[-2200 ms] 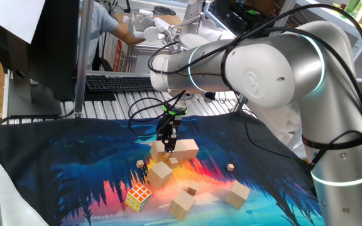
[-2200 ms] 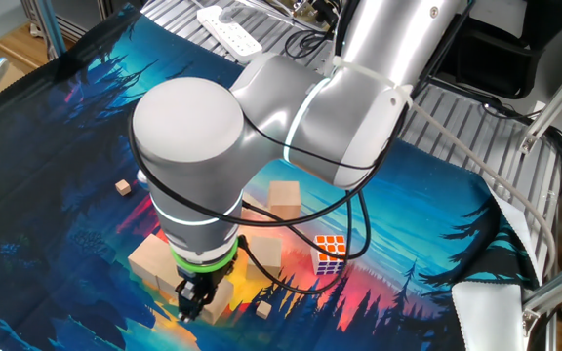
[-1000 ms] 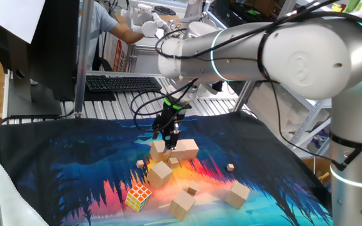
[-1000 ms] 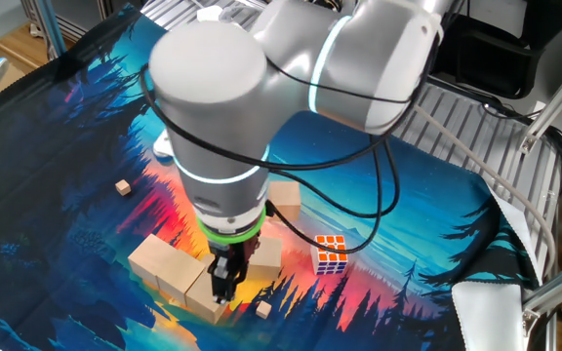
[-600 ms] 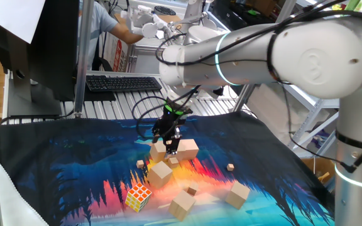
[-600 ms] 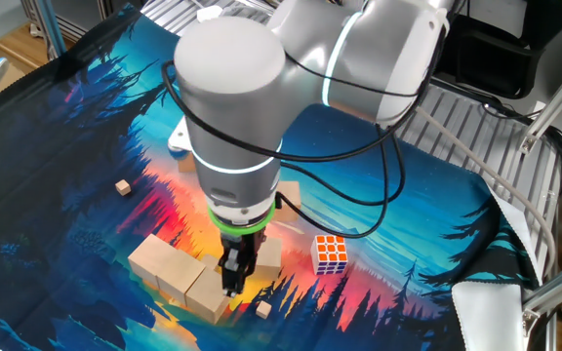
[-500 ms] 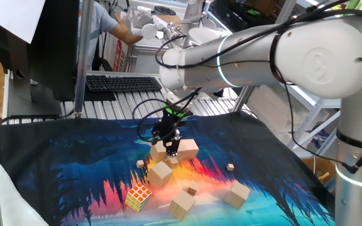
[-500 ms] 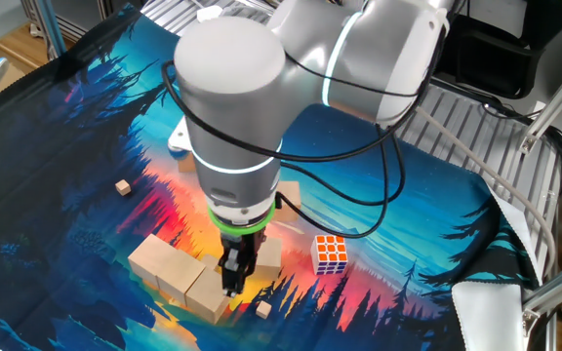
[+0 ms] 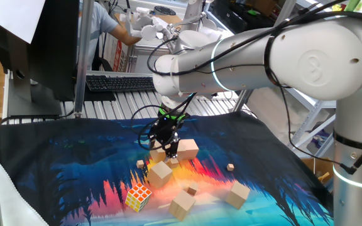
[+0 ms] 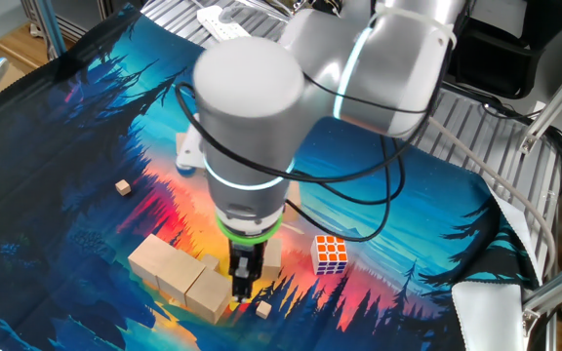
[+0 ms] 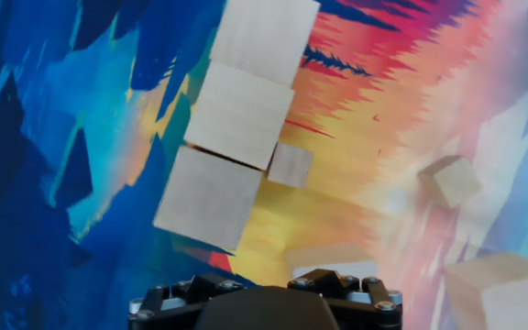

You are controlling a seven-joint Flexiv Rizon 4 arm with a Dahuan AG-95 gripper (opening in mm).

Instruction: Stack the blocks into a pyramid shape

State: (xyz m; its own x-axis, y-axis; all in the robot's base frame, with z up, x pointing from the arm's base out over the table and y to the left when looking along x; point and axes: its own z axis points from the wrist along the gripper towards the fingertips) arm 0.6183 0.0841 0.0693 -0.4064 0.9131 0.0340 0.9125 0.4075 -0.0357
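Three blocks (image 10: 179,278) sit edge to edge in a straight row on the mat (image 10: 57,146), left of centre in the other fixed view. I read that as the pyramid's bottom course, butted tight so the next layer can bridge the seams. In the hand view the row (image 11: 236,115) runs top to bottom, with a tiny cube (image 11: 291,166) touching its right side.

The tool (image 10: 242,283) points straight down at the row's right end, low over the bench. Its fingers are spread, and nothing shows between them.

Loose blocks: one (image 9: 160,172) just near of the tool, two more (image 9: 182,204) (image 9: 237,194) nearer still. The puzzle cube (image 9: 137,197) is apart from the row, not part of the build.

Likely next: fetch a loose block for the second tier.
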